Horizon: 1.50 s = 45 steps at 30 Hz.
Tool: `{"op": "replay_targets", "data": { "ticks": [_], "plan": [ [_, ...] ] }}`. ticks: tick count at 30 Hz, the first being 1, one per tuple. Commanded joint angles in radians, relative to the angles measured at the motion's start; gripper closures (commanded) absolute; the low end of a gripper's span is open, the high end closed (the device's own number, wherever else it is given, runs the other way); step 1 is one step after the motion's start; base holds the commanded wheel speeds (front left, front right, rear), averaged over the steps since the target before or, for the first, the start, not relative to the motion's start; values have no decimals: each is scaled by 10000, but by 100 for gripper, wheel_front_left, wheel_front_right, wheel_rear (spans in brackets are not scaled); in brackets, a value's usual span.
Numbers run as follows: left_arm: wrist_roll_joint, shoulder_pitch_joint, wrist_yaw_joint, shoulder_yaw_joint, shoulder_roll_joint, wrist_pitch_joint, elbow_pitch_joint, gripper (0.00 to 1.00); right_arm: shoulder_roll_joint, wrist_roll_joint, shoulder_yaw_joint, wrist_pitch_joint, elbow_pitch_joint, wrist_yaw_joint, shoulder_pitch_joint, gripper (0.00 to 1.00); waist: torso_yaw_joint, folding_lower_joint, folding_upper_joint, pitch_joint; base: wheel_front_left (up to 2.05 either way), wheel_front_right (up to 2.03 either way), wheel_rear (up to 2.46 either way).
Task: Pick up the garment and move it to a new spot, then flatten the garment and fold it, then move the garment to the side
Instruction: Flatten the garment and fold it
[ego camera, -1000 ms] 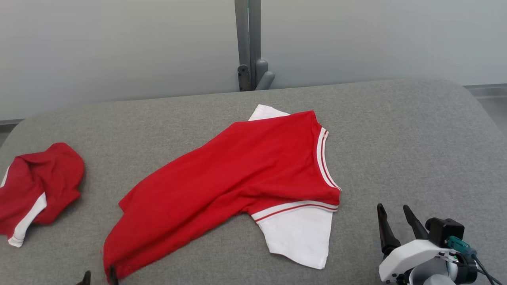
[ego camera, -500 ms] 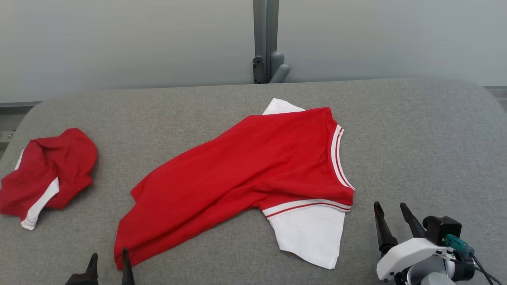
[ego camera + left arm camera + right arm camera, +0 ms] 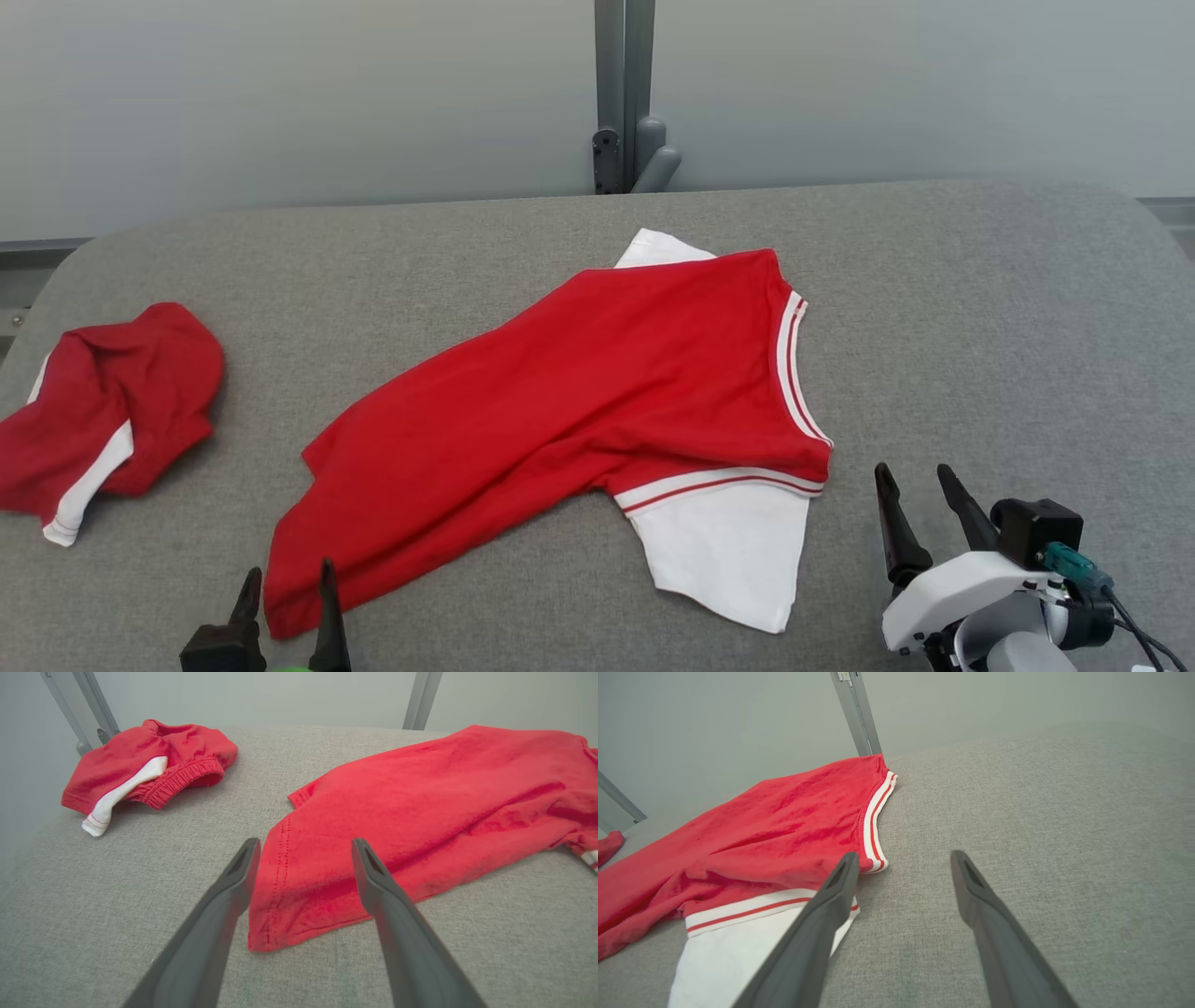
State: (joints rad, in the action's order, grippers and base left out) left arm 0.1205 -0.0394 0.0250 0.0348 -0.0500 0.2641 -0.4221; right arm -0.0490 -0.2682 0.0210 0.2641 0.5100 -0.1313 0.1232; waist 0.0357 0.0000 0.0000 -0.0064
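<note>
A grey padded table (image 3: 980, 308) runs back to a pale wall with a metal post (image 3: 624, 93) at its middle. The red shirt (image 3: 607, 392) lies slantwise across the table between the two arms, and it is not yet flat. Its body is creased, and one white sleeve (image 3: 724, 551) is spread out on the near side. The left gripper (image 3: 289, 571) has its jaws spread wide and grasps nothing. In the left wrist view the shirt's stitched hem corner lies between the two fingers and reaches on past their tips. The right gripper (image 3: 913, 476) is likewise wide open, with only bare table between its fingers. The striped collar edge and the white sleeve sit just beside its inner finger. Crumpled red shorts (image 3: 112, 401) lie well apart, off to the outer side of the left jaws. The main risk I see is in the grip: if the left jaws close here they may catch only the top layer of the hem, so the shirt would twist or slip free when lifted. The right jaws, as they stand, would close on nothing, and a one-sided pull would bunch the cloth instead of spreading it. A carry toward the left jaws' outer side could also sweep into the shorts.
</note>
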Motion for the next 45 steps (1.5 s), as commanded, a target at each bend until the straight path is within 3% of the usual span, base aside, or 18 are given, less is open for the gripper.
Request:
{"op": "replay_targets", "data": {
  "ticks": [1,19,39,45],
  "plan": [
    [19,-111,-60,-32,-16,3,85,0,-36,166,10,3,-130,11,-51,0,-116,0,0,-73,0,0,0],
    [14,-375,-263,-162,-17,3,315,0,-36,1329,342,3,-1466,11,-505,0,-547,0,0,-534,0,0,0],
    [14,-493,-331,-217,-18,3,583,0,-36,1499,653,3,-1604,11,-641,0,-534,0,0,-488,0,0,0],
    [198,-472,-332,-257,-18,3,320,0,-36,1351,1079,3,-1005,11,-663,0,-414,0,0,-260,0,0,0]
  ]
}}
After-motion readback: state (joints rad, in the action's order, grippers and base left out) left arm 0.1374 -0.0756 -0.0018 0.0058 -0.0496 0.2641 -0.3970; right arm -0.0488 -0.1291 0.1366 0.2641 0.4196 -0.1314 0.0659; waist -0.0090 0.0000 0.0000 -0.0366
